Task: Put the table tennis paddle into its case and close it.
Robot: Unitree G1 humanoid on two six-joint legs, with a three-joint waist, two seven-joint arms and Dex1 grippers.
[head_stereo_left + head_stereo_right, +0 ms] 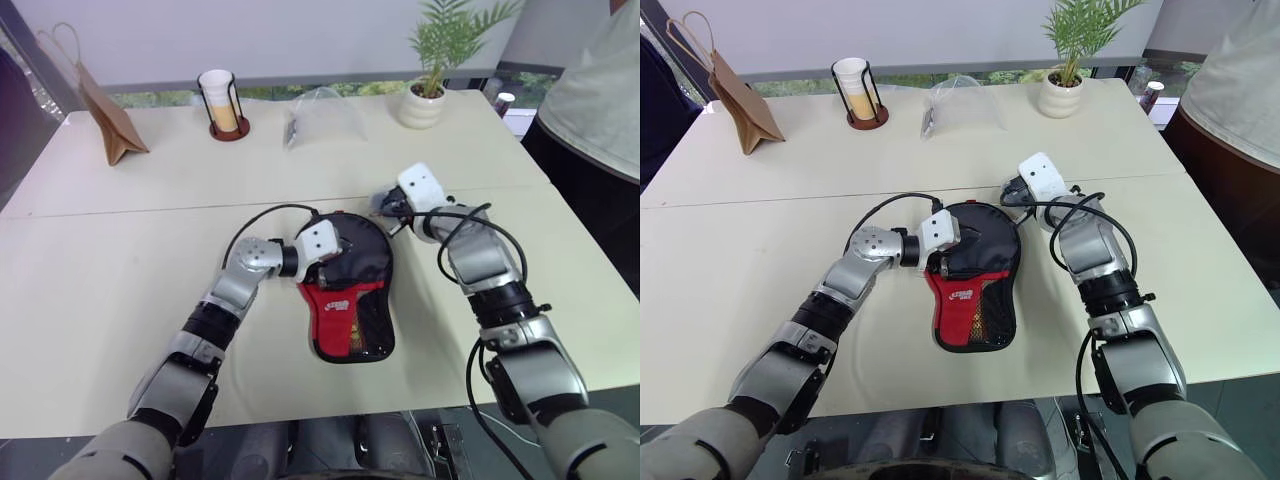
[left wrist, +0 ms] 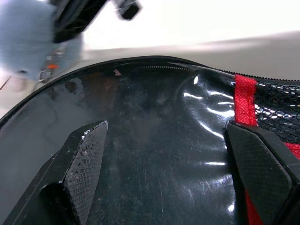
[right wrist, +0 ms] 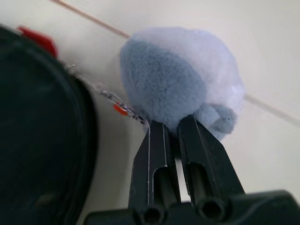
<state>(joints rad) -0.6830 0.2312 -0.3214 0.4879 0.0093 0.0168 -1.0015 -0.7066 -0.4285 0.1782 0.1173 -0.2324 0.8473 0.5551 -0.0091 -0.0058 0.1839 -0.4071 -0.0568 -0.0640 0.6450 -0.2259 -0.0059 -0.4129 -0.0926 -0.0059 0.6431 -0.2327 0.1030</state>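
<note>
The case (image 1: 345, 300) lies flat mid-table, a black paddle-shaped pouch with a red panel and mesh pocket toward me. My left gripper (image 2: 164, 136) is open, its two fingers spread over the case's glossy black round part (image 2: 154, 122) and resting on it. My right gripper (image 3: 171, 124) sits at the case's far right edge (image 1: 385, 205), shut on a grey-blue plush charm (image 3: 183, 75) that a thin chain (image 3: 117, 101) links to the case rim. The table tennis paddle is hidden from view.
At the table's far side stand a brown paper bag (image 1: 110, 125), a cup in a wire holder (image 1: 222, 100), a clear plastic bag (image 1: 320, 115) and a potted plant (image 1: 425, 100). A person (image 1: 600, 90) stands at the far right corner.
</note>
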